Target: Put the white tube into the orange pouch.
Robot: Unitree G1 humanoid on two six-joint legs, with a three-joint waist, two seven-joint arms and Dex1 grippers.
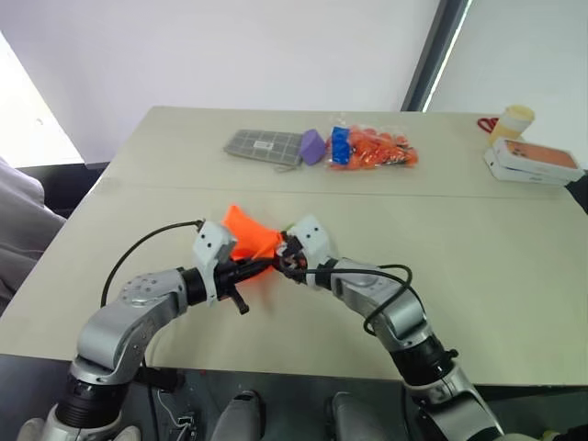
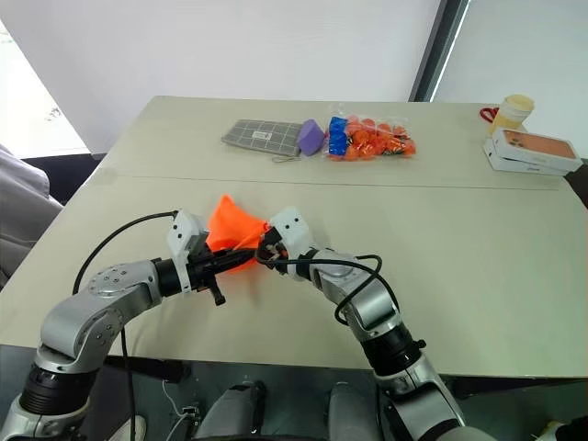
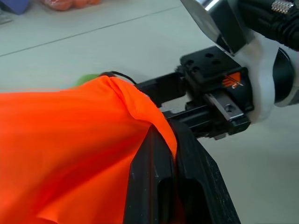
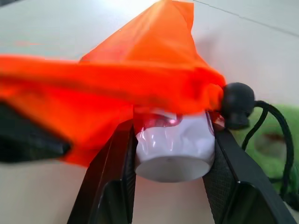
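- Beige and matte, the surface (image 1: 478, 276) is made of two tabletops meeting at a seam that runs across behind the arms.
- Behind it stand a pale wall and, to the right, a dark slanted window frame (image 1: 439, 50) with bright glass beyond.
- At the far edge lie a grey checked case (image 1: 265, 145), a purple pouch (image 1: 312, 145) touching its end, and just beside that a clear bag (image 1: 375, 149) of orange pieces with a blue patch.
- At the far right corner a flat white box (image 1: 533, 162) with an orange top lies near a pale yellow cup (image 1: 513, 120).
- The orange pouch (image 2: 234, 231) is raised off the surface near the front, between the two claws.
- The left claw (image 1: 260, 267) is closed on the pouch's fabric; the left wrist view shows the cloth pinched between its black fingers (image 3: 154, 186).
- The right claw (image 4: 174, 161) grips the white tube (image 4: 174, 147), one finger on each side, its flat end toward the camera.
- The tube's far end, with red print, sits under the pouch's bunched rim; how far in it is I cannot tell.
- A black cord stopper (image 4: 237, 103) sits at the rim, its cord (image 4: 275, 126) trailing past something green and blurred.
- Black cables (image 1: 138, 253) loop off both arms.
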